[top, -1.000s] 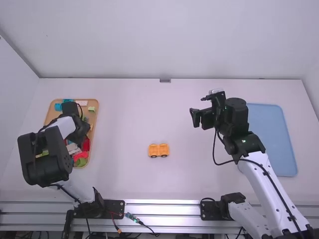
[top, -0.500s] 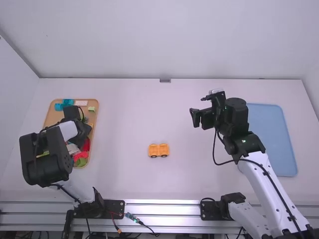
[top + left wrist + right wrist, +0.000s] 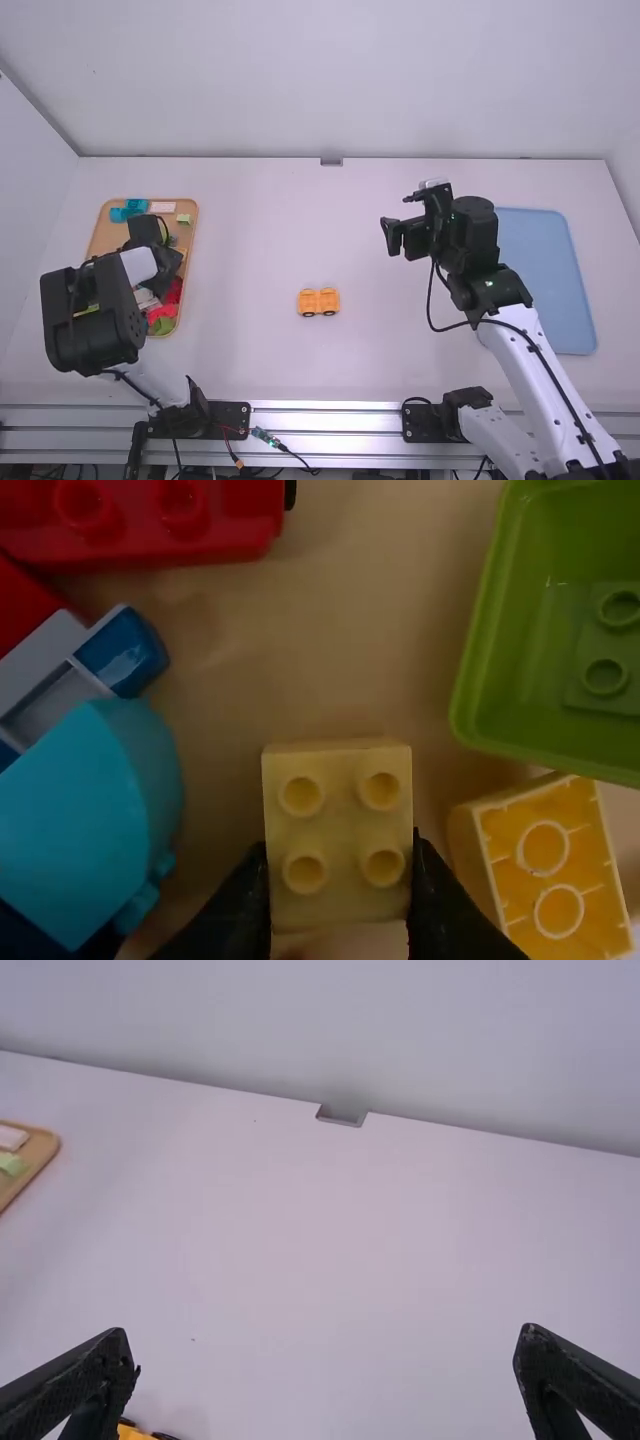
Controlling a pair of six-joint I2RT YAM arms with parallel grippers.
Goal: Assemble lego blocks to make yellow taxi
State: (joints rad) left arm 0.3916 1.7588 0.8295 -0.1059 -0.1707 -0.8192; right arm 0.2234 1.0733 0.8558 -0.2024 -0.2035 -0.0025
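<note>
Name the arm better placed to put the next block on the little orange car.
Left, most likely: its gripper already has a pale yellow block between its fingers at the wooden tray. The right gripper is open and empty. The car sits between both arms.

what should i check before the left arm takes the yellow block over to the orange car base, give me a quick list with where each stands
- block between the left gripper's fingers: ok, one on each side
- block lifted off the tray: cannot tell
- fingers free of the neighbouring yellow block: cannot tell, it lies very close
- car base wheels down on the table: ok
- right gripper open and away from the base: ok
- block on the base: not ok, it is still to be placed
</note>
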